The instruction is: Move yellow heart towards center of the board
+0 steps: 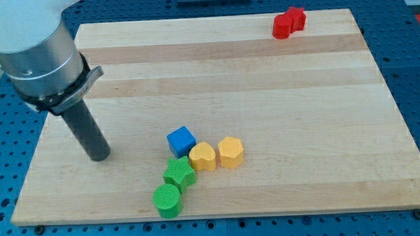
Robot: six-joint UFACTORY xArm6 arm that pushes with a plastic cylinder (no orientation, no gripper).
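In the camera view, a pale wooden board [265, 81] lies on a blue table [413, 27] dotted with holes. The yellow heart [203, 157] sits on the board toward the view's bottom, somewhat left of the board's middle. Taking the heart as the landmark: the yellow hexagon block [231, 152] is just beside it on the view's right, close enough that they may touch; the blue cube [181, 142] is against its upper left; the green star-shaped block [180, 173] is at its lower left, and the green cylinder [167, 201] lies further down-left, just below the star. Two red blocks [288, 22], their shapes hard to make out, are pressed together well apart from the heart, near the board's top edge on the view's right.

My tip [99, 157] rests on the board well to the heart's left, level with it and touching no block. The arm has no claw, only the dark rod beneath a grey collar [43, 64]. No brand, label or writing can be read anywhere.
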